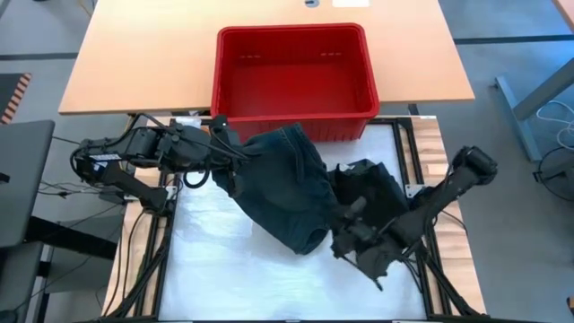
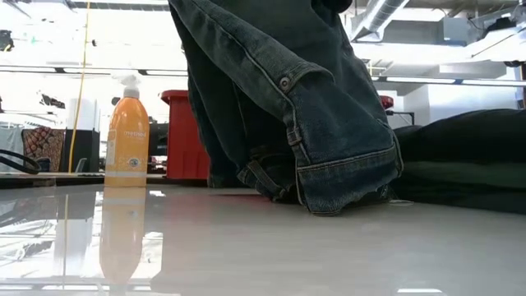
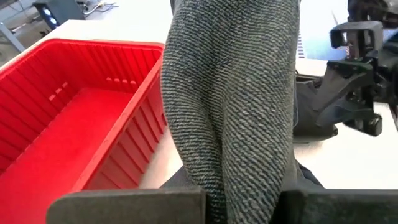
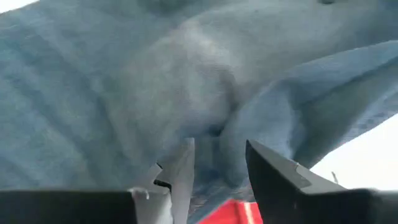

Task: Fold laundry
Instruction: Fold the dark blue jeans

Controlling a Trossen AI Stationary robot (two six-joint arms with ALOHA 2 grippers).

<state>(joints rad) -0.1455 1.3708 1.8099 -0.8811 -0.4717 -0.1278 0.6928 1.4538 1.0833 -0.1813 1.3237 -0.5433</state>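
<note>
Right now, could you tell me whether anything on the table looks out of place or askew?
Nothing looks spilled or damaged. The denim garment hangs bunched from the left gripper, its hem crumpled on the table beside a heaped black garment under the right gripper.

Denim jeans [image 2: 288,107] hang from above me, hem bunched on the glossy white table [image 2: 263,255]. Dark garment [image 2: 464,160] lies right of them. Orange spray bottle [image 2: 127,136] stands left; red basket [image 2: 185,136] sits behind.
</note>
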